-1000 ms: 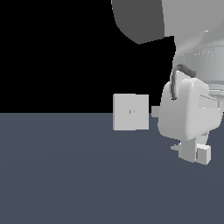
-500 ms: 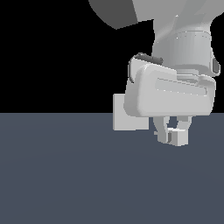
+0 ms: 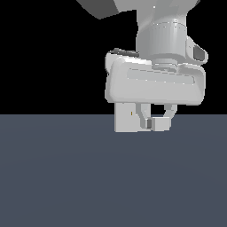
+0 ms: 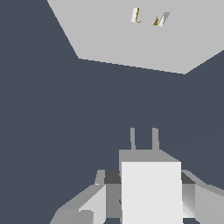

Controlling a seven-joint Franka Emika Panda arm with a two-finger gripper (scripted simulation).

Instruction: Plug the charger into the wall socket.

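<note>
My gripper (image 3: pixel 156 123) is shut on the charger (image 3: pixel 160 124), a small light-grey block held between the two fingers above the floor. In the wrist view the charger (image 4: pixel 151 188) shows its white top and two thin prongs, which point toward the wall socket (image 4: pixel 140 37). The socket is a flat light-grey square plate with two small yellowish holes; a gap of dark floor separates the prongs from it. In the exterior view the wall socket (image 3: pixel 126 119) stands upright behind the gripper, partly hidden by the gripper body and fingers.
A dark blue-grey floor (image 3: pixel 66 177) fills the lower half of the exterior view. The large white gripper body and wrist (image 3: pixel 155 84) hang above the socket. The background is black.
The gripper with the charger has moved toward the exterior view's left and risen. It has turned and now sits in front of the wall socket, covering part of it.
</note>
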